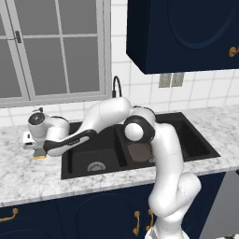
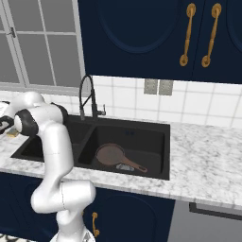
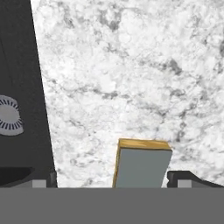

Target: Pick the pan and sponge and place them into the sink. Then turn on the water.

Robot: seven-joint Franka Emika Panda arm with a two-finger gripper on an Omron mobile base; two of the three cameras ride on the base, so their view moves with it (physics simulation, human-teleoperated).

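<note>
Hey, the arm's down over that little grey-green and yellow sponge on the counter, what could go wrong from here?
1. The small grey-green sponge with a yellow layer sits off-centre between the gripper fingertips, nearer one of them, so closing may nudge it or grip it skewed.
2. It lies on the marble counter near the black double-basin sink edge; a slip could drop it early.
</note>
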